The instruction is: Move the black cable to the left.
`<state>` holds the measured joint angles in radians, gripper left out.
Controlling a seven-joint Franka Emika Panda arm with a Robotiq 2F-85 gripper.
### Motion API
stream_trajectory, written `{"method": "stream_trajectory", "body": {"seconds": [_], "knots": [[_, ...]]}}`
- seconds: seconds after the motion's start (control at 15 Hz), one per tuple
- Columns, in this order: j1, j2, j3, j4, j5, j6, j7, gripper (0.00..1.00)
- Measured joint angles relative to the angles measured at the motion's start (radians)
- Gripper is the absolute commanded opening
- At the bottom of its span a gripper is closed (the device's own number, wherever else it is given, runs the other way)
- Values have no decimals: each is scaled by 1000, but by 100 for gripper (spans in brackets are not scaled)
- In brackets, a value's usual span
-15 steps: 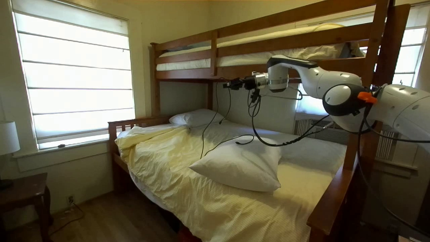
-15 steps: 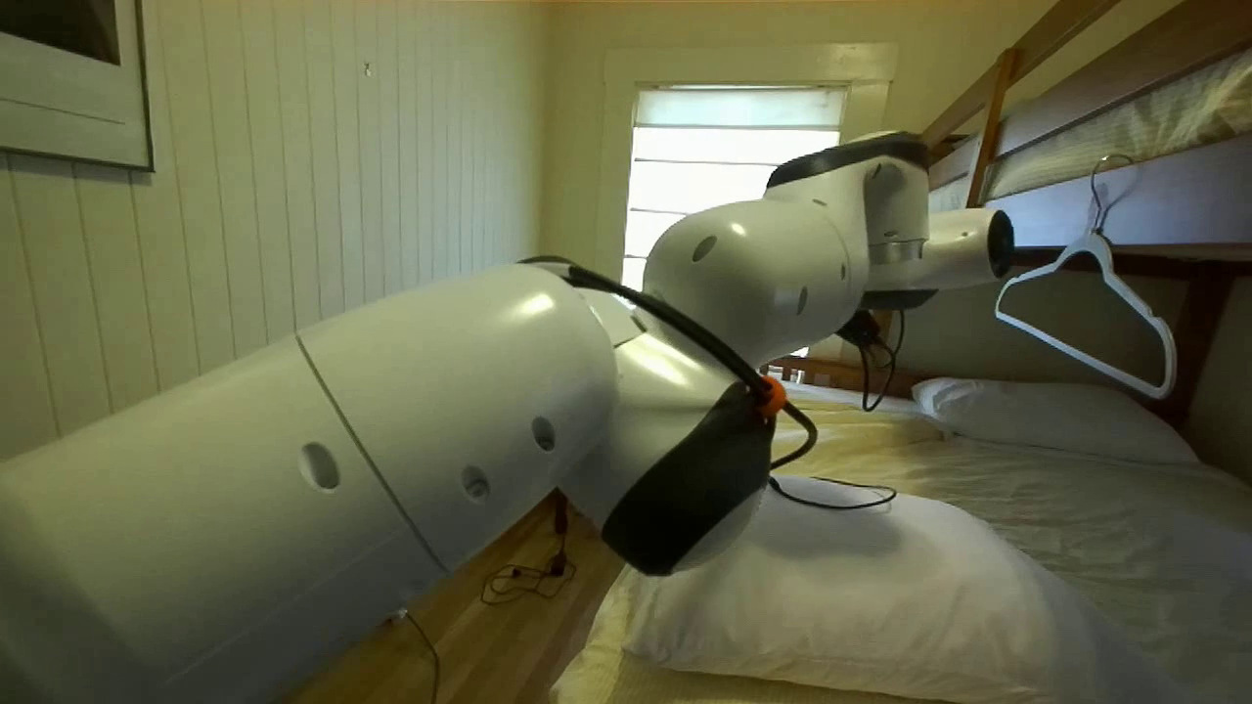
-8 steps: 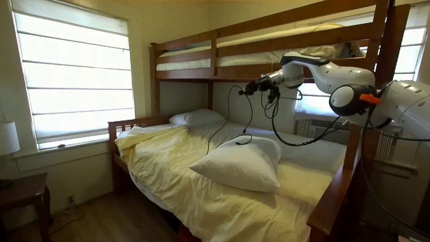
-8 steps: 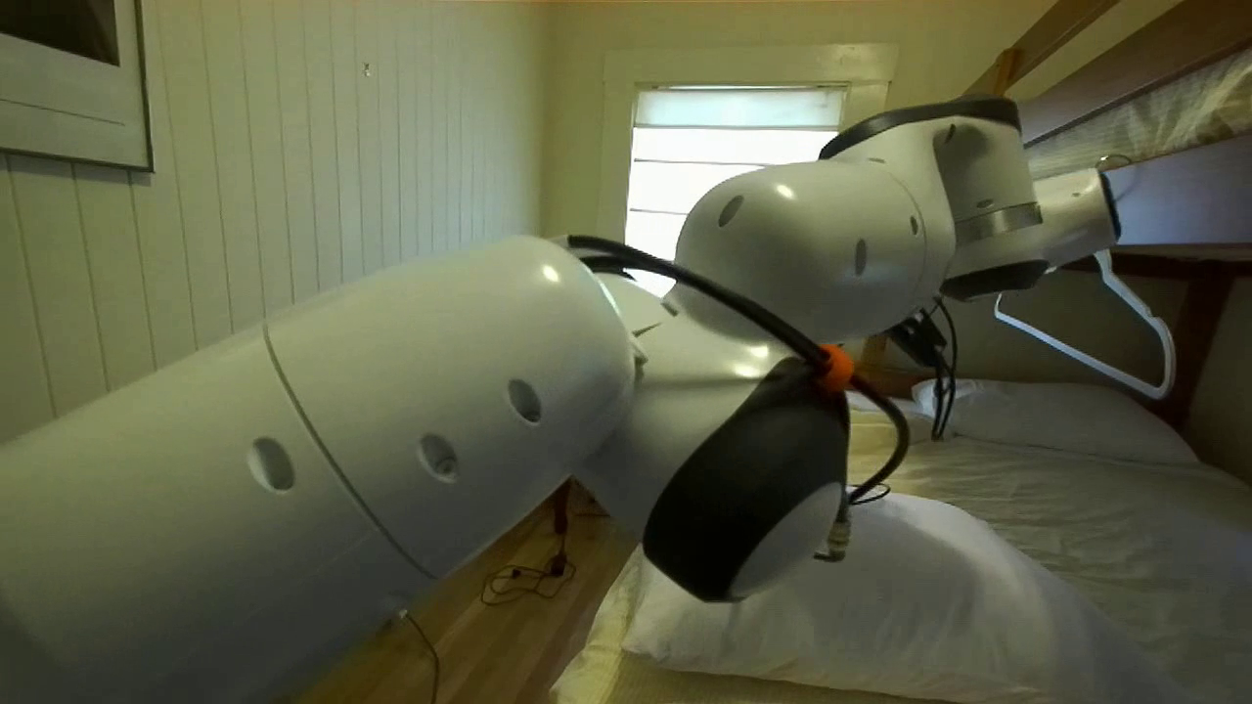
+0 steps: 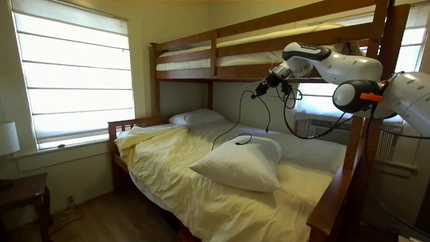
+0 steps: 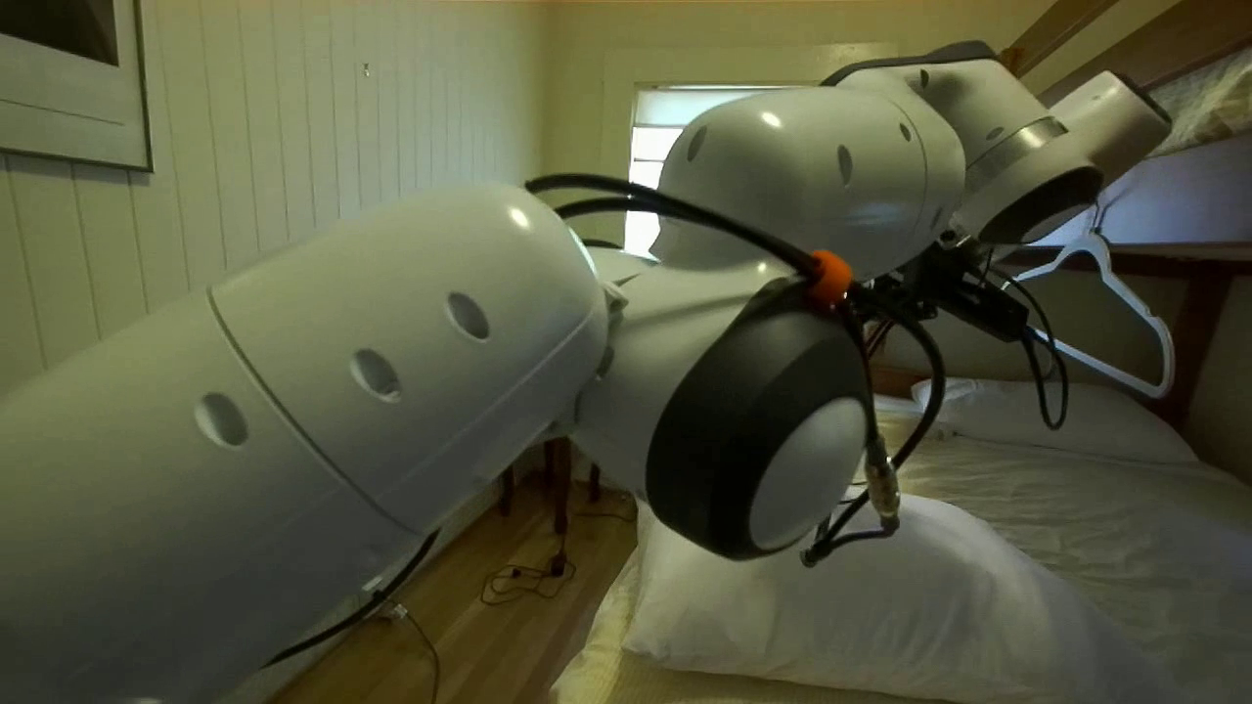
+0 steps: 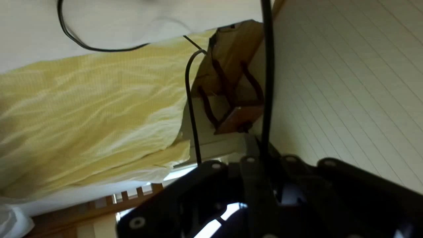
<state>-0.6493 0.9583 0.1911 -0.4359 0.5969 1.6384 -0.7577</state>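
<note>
Black cable [image 5: 240, 111], nipped at the tip of the gripper [image 5: 253, 96]: part raised, part lying below.

It's a long, very thin, limp cord, draped from the gripper in two strands. The shorter one bows outward under the gripper's body and drops straight, its thicker end hanging free. The longer one arches up just beside the gripper's tip, then slants down on the opposite side until a stretch is hidden from me. The rest, well below the gripper, lies slack in an open hook, its end a little thickened.
</note>
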Motion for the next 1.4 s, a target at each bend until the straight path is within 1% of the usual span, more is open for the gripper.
{"method": "stream_trajectory", "body": {"seconds": [0.33,0.53,0.67,0.8,0.93,1.13,1.2,1.27,1.33,1.4], "knots": [[91,-6,-66,0,-208,0,108,1],[144,-14,-118,0,-317,-11,187,1],[175,-24,-147,-1,-379,-63,234,1],[207,-30,-163,-4,-420,-151,274,1],[236,-31,-160,-7,-425,-246,309,1],[273,-29,-134,-16,-419,-332,366,1],[284,-28,-123,-22,-414,-346,388,30],[297,-25,-113,-24,-407,-358,419,31],[308,-20,-105,-23,-400,-369,453,36],[320,-14,-98,-23,-392,-378,489,43]]}}
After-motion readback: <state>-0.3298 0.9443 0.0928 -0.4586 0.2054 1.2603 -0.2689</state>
